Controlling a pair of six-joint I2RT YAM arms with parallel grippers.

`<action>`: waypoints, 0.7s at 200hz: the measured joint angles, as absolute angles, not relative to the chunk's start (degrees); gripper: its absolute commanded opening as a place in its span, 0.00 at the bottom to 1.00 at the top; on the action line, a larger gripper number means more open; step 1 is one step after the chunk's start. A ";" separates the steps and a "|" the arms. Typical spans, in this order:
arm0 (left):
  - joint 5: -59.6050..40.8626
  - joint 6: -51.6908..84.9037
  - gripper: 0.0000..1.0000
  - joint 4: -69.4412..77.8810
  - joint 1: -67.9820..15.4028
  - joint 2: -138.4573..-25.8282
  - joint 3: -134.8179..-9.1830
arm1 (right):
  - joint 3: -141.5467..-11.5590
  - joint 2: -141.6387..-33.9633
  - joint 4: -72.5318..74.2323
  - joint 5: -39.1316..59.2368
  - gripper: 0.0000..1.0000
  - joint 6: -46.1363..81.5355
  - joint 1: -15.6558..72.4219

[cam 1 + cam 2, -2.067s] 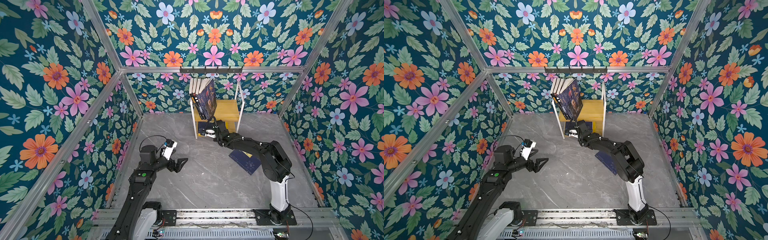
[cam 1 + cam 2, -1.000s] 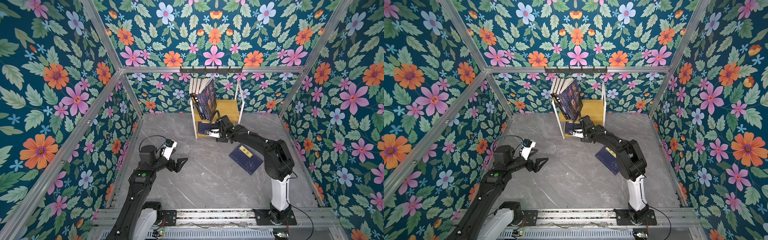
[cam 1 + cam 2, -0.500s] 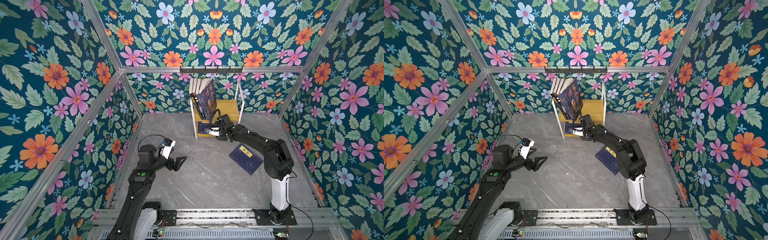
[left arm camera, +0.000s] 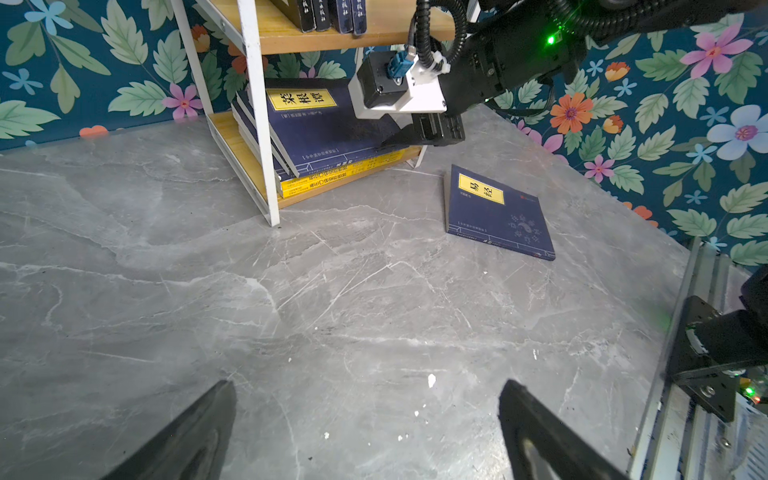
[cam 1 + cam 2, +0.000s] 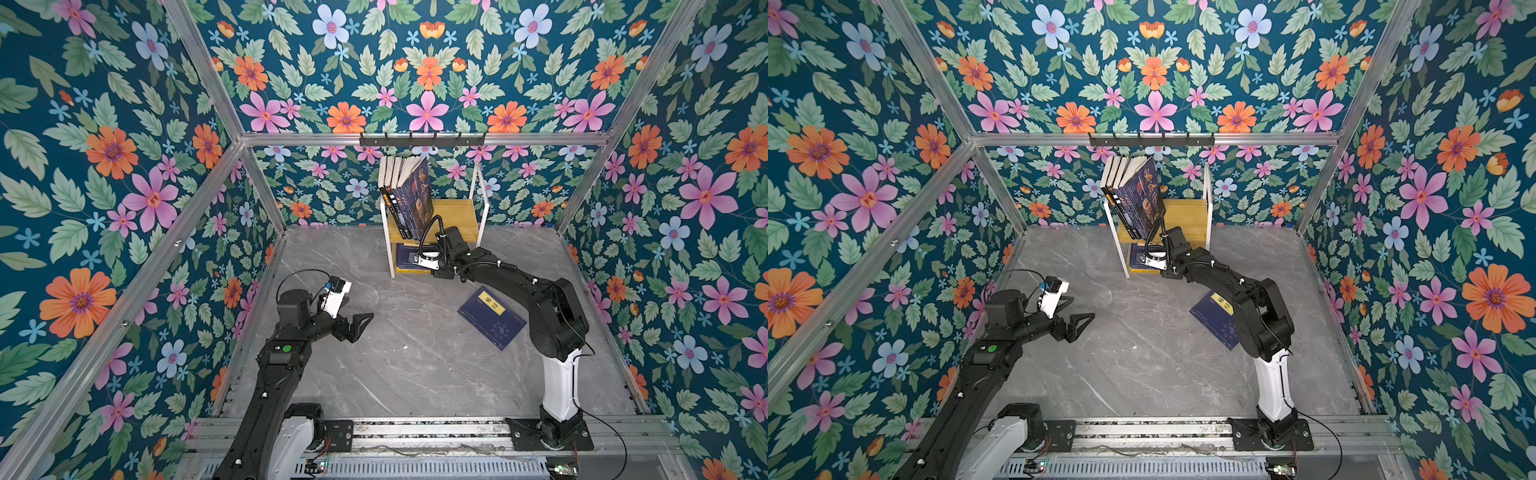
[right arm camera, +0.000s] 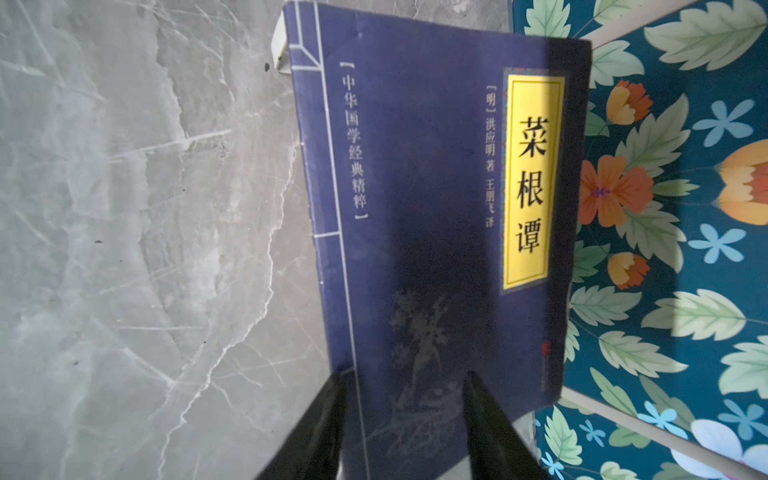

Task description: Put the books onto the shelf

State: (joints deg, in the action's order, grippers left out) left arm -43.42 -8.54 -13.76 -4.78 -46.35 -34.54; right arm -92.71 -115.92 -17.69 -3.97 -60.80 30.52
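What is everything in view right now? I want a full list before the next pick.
shelf: one, light wood boards on a white frame, back centre of the table.
upright books: several, navy and dark, leaning on the upper board.
stacked books: navy over yellow, flat on the lower board; count unclear.
loose navy book: one, yellow label, flat on the table by the right arm.
hook rail: one, black, above the shelf.
table: one, grey marble.
walls: floral teal, three sides.
left end effector: black, open, over bare table.
right end effector: black, jaws apart, over the stacked books.
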 measured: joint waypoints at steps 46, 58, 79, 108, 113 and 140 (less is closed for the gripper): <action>-43.42 -8.54 1.00 -13.63 -4.89 -47.13 -34.63 | -92.58 -117.16 -17.17 -5.15 0.50 -60.80 30.30; -43.46 -8.54 1.00 -13.82 -4.89 -47.18 -34.81 | -93.12 -117.91 -16.62 -5.37 0.45 -60.71 30.26; -43.44 -8.54 1.00 -13.69 -4.60 -47.24 -35.05 | -93.95 -118.45 -16.49 -6.31 0.39 -60.66 30.26; -43.53 -8.32 1.00 -13.72 -4.27 -47.24 -34.85 | -94.76 -118.67 -16.27 -6.37 0.39 -60.64 30.26; -43.64 -8.32 1.00 -13.72 -4.16 -47.24 -34.85 | -94.76 -118.67 -16.32 -6.37 0.39 -60.64 30.26; -43.62 -7.94 1.00 -13.37 -4.03 -47.33 -34.59 | -94.72 -118.67 -16.32 -6.26 0.41 -60.49 30.33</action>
State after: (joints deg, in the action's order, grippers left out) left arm -43.62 -7.94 -13.37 -4.03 -47.33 -34.59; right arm -94.72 -118.67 -16.32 -6.26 -60.49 30.33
